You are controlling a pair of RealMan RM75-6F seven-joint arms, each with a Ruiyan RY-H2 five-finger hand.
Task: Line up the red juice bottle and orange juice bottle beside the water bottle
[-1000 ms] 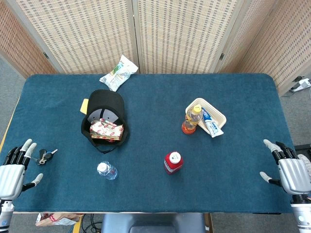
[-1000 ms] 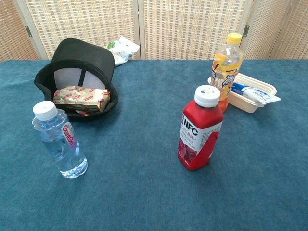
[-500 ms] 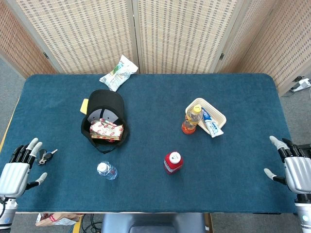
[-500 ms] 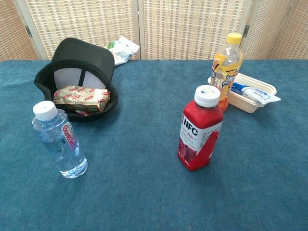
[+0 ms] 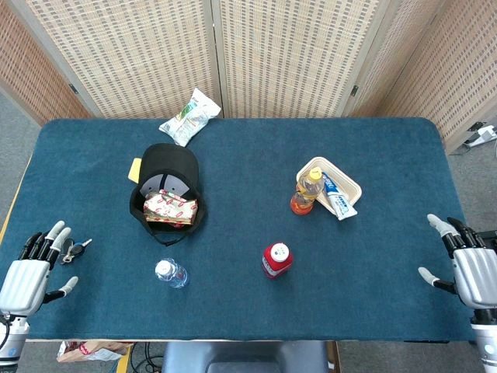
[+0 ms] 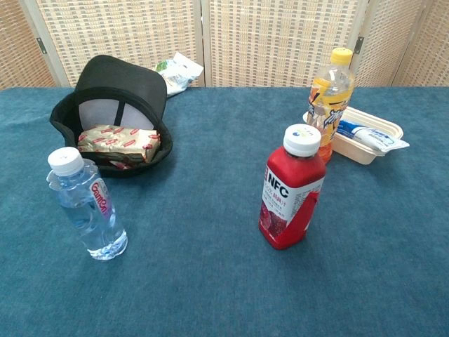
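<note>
Ideally right hand [image 5: 474,273], fingers apart and empty, should grasp squat red plastic juice bottle [image 6: 290,188] mid-body, keeping it upright toward clear plastic water bottle [image 6: 85,204].

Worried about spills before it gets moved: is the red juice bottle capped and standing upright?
Yes. The red juice bottle stands upright on the table, with its white cap on top; no hand touches it.

"NFC" stands on the red juice bottle [image 6: 291,189] label
</note>
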